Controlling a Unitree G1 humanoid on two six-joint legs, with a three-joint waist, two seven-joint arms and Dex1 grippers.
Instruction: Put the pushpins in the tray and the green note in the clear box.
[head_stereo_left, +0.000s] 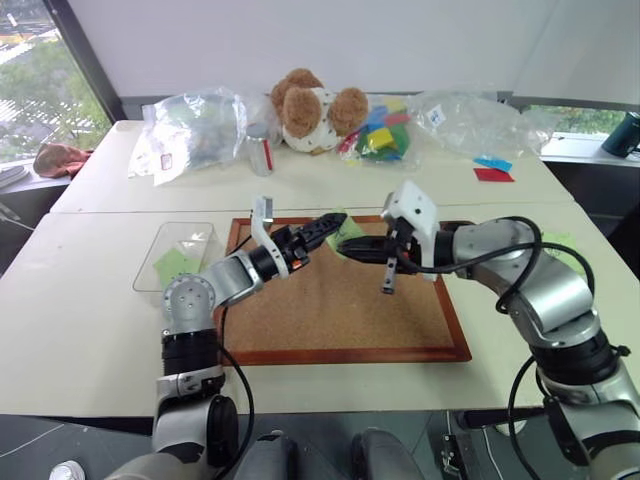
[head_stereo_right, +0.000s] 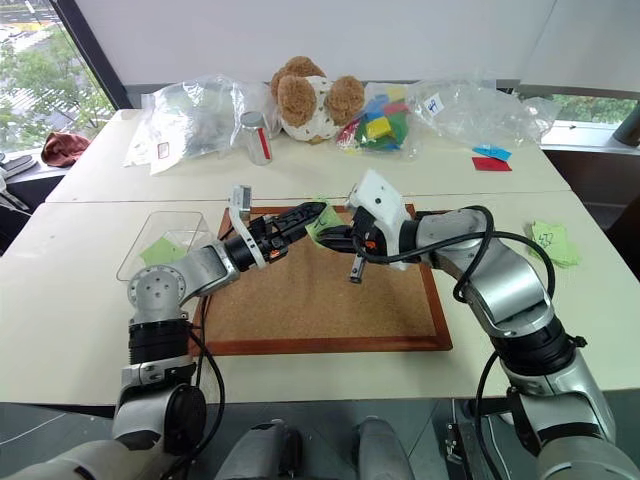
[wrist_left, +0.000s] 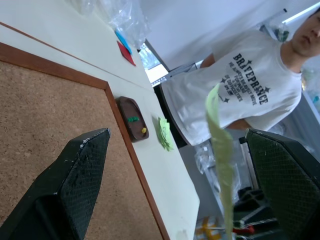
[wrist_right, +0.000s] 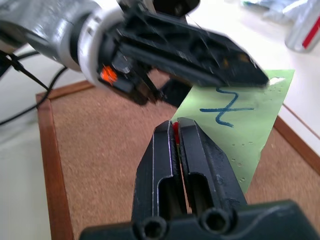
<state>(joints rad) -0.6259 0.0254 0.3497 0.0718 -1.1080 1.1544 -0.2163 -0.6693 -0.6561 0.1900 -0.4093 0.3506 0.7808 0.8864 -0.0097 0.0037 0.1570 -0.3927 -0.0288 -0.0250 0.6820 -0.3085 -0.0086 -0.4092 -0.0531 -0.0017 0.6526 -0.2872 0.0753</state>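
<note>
**Now: note hangs between the spread left fingers, right tips pinched at its corner**

Above the far part of the corkboard (head_stereo_left: 340, 310) the two grippers meet tip to tip. The right gripper (wrist_right: 176, 125) has its fingers pressed together, and a red pushpin (wrist_right: 175, 131) shows as a small red bit squeezed between their tips. The corner of the green note (wrist_right: 250, 125) sits at that same pinch, its dark scribble facing the right wrist camera. Whether the paper itself is clamped or only hangs on the pin, I cannot tell.

The left gripper (head_stereo_left: 330, 228) is spread wide. Seen from the left wrist, the note stands edge-on in the gap between the two black fingers, apart from both of them. So the note is off the board, in the air, low over the cork.

The tray (wrist_left: 125, 107) lies on the table just beside the corkboard's right frame. A green pushpin (wrist_left: 132, 119) and a yellow pushpin (wrist_left: 143, 130) lie in it. A small stack of green slips (head_stereo_right: 550, 242) lies on the table beyond the tray.

The clear box (head_stereo_left: 160, 235) stands on the table just off the corkboard's left frame, with another pale green slip (head_stereo_left: 178, 265) lying flat inside it.

Farther back on the table are a teddy bear (head_stereo_left: 312, 108), clear plastic bags (head_stereo_left: 195, 125), a can (head_stereo_left: 260, 150) and red and blue slips (head_stereo_left: 490, 170). A person in a white T-shirt (wrist_left: 240, 95) stands past the right end of the table
</note>
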